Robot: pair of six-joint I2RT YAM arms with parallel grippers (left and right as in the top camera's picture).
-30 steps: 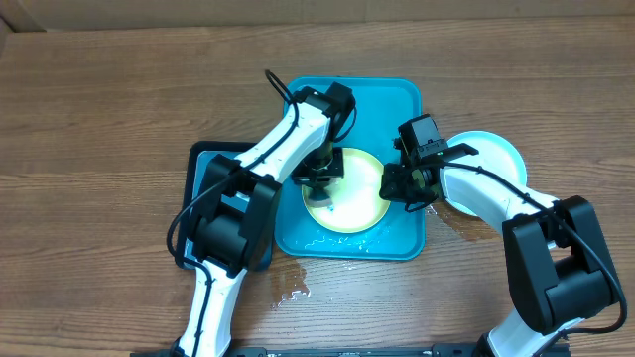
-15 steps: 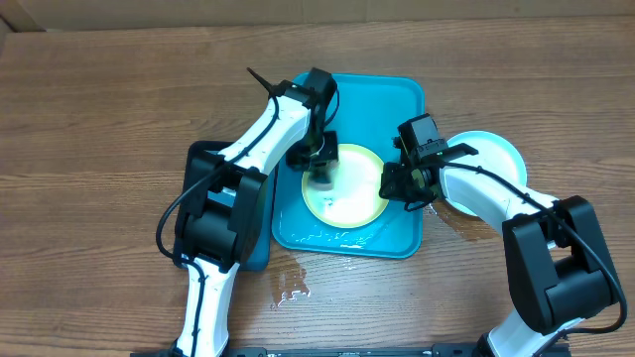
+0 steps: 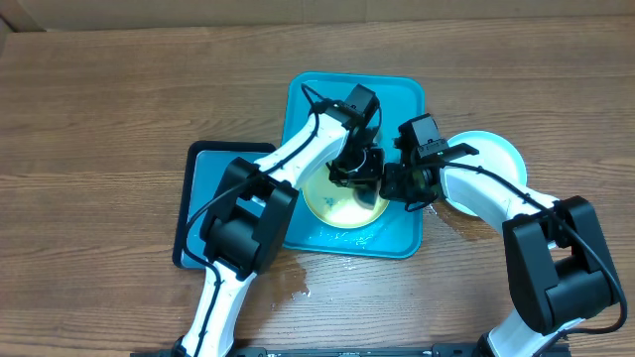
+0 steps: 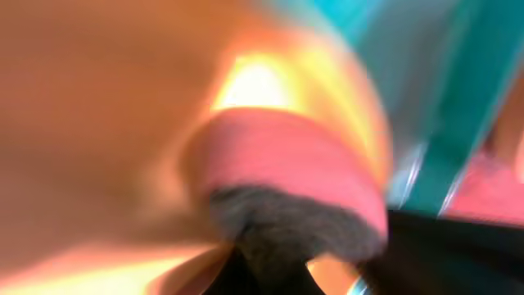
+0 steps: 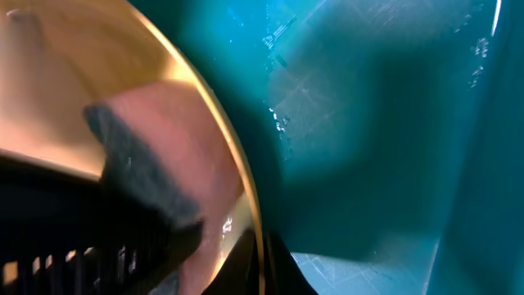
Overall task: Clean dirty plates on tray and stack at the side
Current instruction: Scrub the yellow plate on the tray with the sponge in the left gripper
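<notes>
**Scrub stroke swings to the plate's right half**

Your left arm (image 3: 298, 149) has swept from the plate's left side over to its right, which uncovers more of the dark teal tray (image 3: 203, 198) on the bench (image 3: 99, 119). The wet turquoise tray (image 3: 407, 99) carries the yellow-green plate (image 3: 332, 210). A light blue plate (image 3: 496, 154) sits off to the right on the bench, partly under your right arm (image 3: 476, 193).

You are mid-scrub, by my reading. The left jaws are clamped on a pink sponge (image 4: 286, 188), its pink face against the plate. The right jaws are closed at the plate's right rim and appear to pinch it steady.

Next you need to finish the rub, then lift the plate out to the side without dragging the tray. Your left arm reaches across with its wrist bent down, and your right arm lies low.
</notes>
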